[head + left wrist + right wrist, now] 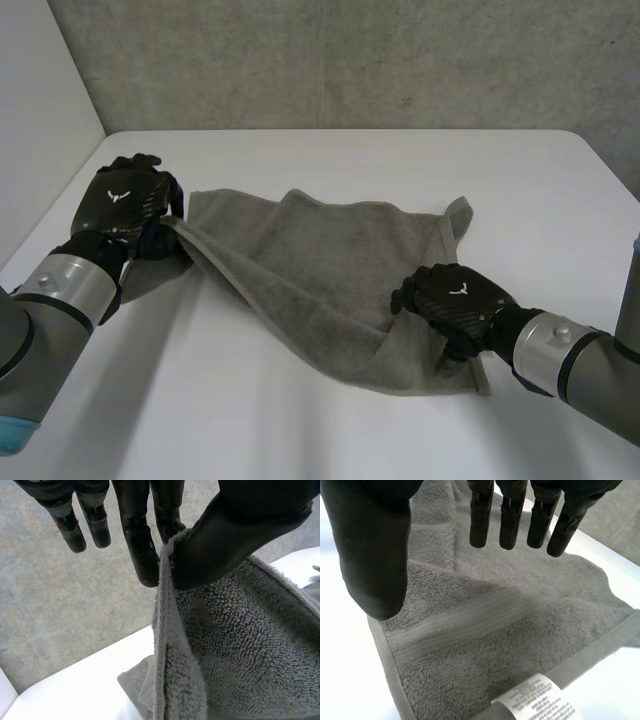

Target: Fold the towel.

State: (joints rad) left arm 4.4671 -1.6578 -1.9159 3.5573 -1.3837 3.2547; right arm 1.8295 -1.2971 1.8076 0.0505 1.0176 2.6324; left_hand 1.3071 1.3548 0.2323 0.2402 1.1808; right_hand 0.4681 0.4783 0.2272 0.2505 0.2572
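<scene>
A grey towel (320, 260) lies spread and rumpled across the white table (400, 160). My left hand (125, 200) is at the towel's near left part and holds it lifted off the table. In the left wrist view the thumb (235, 530) pinches the hemmed edge of the towel (250, 650) against a finger (142, 550). My right hand (455, 300) rests over the towel's near right corner. Its fingers (510, 520) hang straight and apart from the thumb above the towel (520, 630), holding nothing. A white care label (535, 702) sticks out from that corner's hem.
A grey concrete wall (350, 60) stands behind the table, and a pale panel (40, 100) stands at the left. Bare tabletop lies in front of the towel and to its right.
</scene>
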